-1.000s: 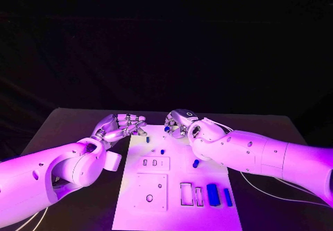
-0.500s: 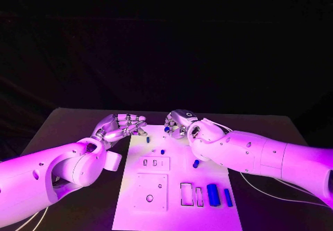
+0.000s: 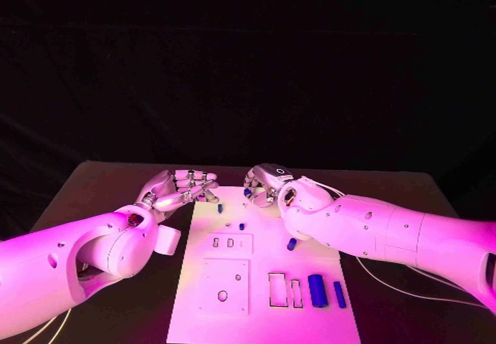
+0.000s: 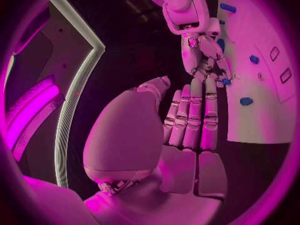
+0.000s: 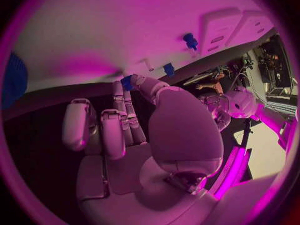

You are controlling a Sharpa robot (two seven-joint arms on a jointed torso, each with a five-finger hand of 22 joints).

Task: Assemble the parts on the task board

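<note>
Up at the board's (image 3: 310, 247) far edge, the right hand (image 3: 266, 185) pinches a part (image 3: 249, 192) — the left hand (image 3: 184, 188), fingers apart and empty, hovers just beside.

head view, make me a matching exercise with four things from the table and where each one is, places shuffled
Things:
1. left hand
2. right hand
3. two long blue parts
4. small blue part

Places:
A. lying side by side on the near right part of the task board
B. over the board's far edge, right of the middle
C. at the board's far left corner
D. on the board close beside the right forearm

Pairs: 1-C, 2-B, 3-A, 4-D
</note>
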